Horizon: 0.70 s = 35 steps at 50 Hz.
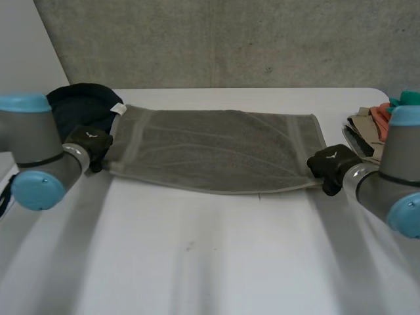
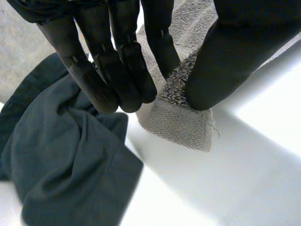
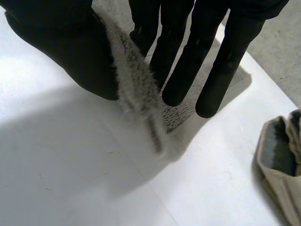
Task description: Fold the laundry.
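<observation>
Grey terry towel (image 1: 216, 154) spread long, rectangular; left hand (image 2: 117, 70) pinches one near corner, right hand (image 3: 183, 70) pinches other.

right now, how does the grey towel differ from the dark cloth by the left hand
The grey towel is pale and nubbly; the dark cloth is navy and smooth. The grey towel lies spread flat; the dark cloth sits crumpled. The left hand and right hand each pinch a near corner of the grey towel; neither holds the dark cloth. Both rest on the white table.
</observation>
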{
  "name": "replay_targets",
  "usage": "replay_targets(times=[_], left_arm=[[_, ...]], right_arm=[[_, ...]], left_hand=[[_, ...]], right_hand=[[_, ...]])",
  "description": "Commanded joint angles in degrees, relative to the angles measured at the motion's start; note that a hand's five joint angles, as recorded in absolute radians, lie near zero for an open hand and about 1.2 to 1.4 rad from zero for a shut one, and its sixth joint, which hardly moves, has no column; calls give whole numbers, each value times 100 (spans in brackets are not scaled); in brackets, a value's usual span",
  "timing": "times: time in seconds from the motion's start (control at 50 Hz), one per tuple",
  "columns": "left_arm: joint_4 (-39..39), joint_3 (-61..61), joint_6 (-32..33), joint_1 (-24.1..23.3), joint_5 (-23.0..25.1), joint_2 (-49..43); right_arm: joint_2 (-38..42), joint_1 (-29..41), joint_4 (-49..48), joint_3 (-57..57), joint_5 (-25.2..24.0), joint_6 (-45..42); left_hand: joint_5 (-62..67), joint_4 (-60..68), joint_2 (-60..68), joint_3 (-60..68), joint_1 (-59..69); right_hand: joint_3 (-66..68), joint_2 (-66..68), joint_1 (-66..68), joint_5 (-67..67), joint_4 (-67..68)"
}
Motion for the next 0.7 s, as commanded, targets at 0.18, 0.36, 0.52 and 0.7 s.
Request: replay_targets(times=[0.18,0.36,0.52,0.7], left_arm=[[-1957,-2802,1749,547,158,2332],[-1632,-2250,1928,346,-176,2078],[-1131,-124,522,-348,-501,822],[-1148,2845,283,-656,-1511,-1128]], right_arm=[[-889,-829,3258,77,-507,-2211],[-538,-733,2900,-230,-446,-2205],[182,-382,809,-1029,-402,-896],[1490,-74,-818,-2390,265,-411]], left_hand=[[1416,1157,1164,1207,1348],[1416,1157,1164,1207,1348],[1416,1157,1164,1207,1348],[1416,1157,1164,1207,1348]], right_hand=[[1188,1260,1566,1156,1131],[1188,1260,1566,1156,1131],[1188,1260,1566,1156,1131],[1188,1260,1566,1156,1131]])
